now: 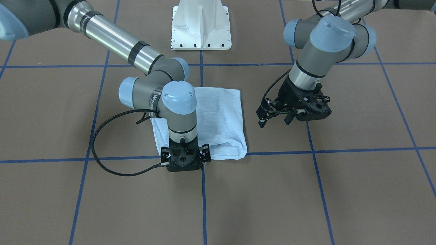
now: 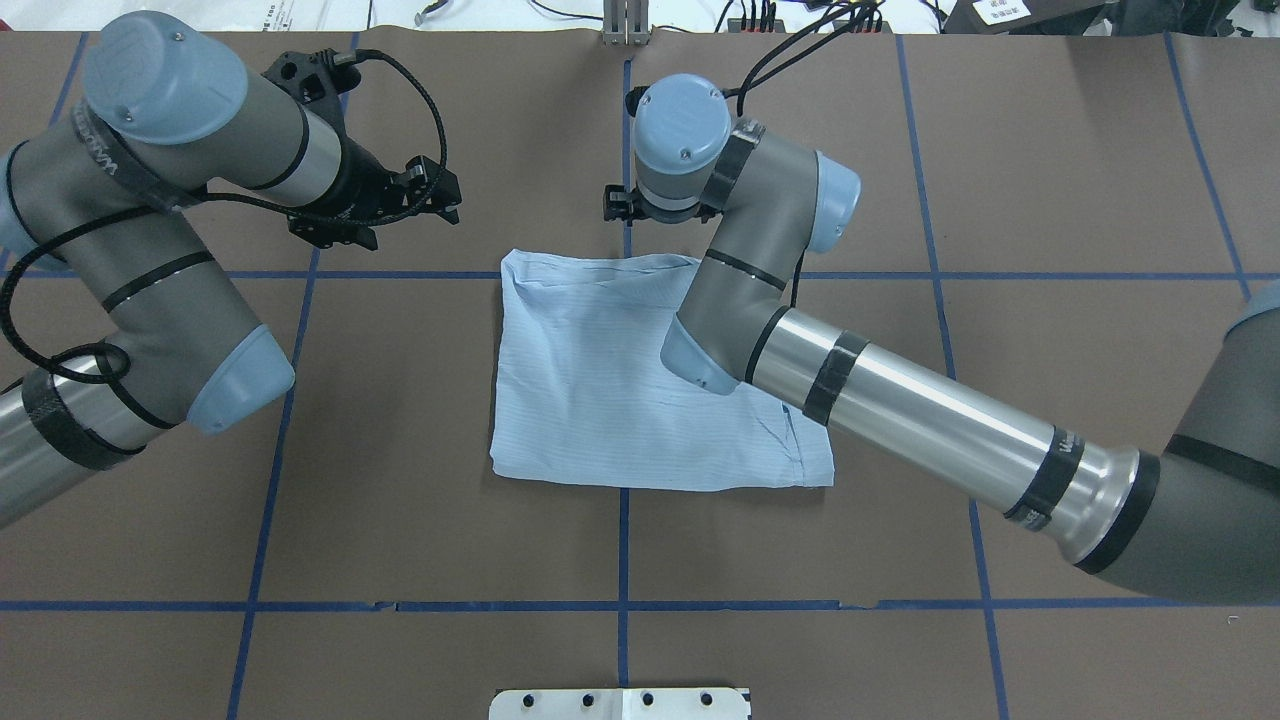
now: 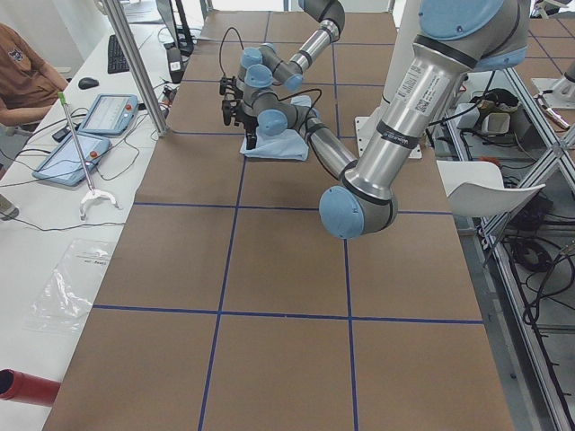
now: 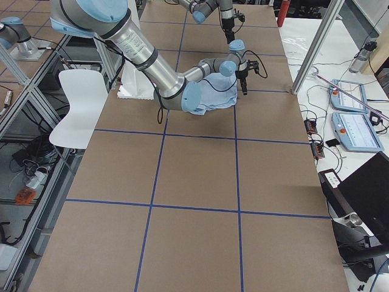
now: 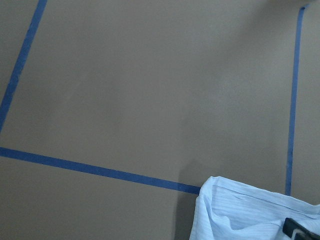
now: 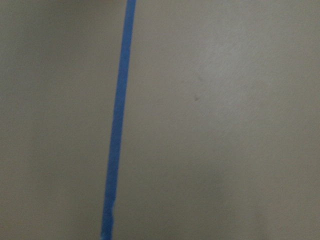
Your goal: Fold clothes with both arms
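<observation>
The pale blue striped shirt (image 1: 221,115) lies folded into a flat rectangle (image 2: 590,380) at the middle of the table. My right gripper (image 1: 185,165) points straight down at the shirt's edge farthest from the robot base. Its knuckles are spread wide, so it is open with nothing in it. From overhead my right gripper (image 2: 622,207) is mostly hidden under its own wrist. My left gripper (image 1: 275,122) hangs tilted above bare table beside the shirt, open and empty, and shows from overhead too (image 2: 405,215). The left wrist view catches one shirt corner (image 5: 250,215).
Blue tape lines (image 1: 316,150) divide the brown table top into squares. The white pedestal base (image 1: 201,30) stands at the robot's side. A person (image 3: 22,72) sits at a side desk with tablets (image 3: 108,112). A white chair (image 4: 73,103) stands beside the table.
</observation>
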Tool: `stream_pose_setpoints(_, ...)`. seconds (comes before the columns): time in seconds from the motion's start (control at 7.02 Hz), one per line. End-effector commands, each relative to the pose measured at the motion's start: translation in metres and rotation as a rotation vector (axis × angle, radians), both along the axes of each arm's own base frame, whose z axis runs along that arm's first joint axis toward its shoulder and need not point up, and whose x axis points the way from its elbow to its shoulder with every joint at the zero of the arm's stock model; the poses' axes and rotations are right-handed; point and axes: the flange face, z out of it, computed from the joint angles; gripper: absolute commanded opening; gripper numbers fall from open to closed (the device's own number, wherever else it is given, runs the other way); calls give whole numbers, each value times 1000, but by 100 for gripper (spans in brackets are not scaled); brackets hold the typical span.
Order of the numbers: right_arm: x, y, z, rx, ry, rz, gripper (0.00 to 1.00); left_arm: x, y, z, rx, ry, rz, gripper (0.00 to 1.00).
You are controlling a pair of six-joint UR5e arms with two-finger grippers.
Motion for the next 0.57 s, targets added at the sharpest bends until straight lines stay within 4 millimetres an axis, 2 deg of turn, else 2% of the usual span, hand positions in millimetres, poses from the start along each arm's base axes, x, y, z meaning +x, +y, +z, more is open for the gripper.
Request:
stream_pose_setpoints(0.0, 141, -44, 56, -22, -59, -57, 100, -77, 19, 27, 196, -72, 53, 99)
stream_pose_setpoints(0.14, 231, -46, 116, -8, -31, -121, 100, -125, 25, 54, 230, -113, 59, 99)
stream_pose_setpoints(0.29, 301, -35, 169, 24, 1, -186, 100, -169, 26, 90, 253, -171, 77, 99)
stream_pose_setpoints(0.43, 356, -21, 211, 26, 41, -218, 100, -209, 28, 131, 295, -254, 115, 99)
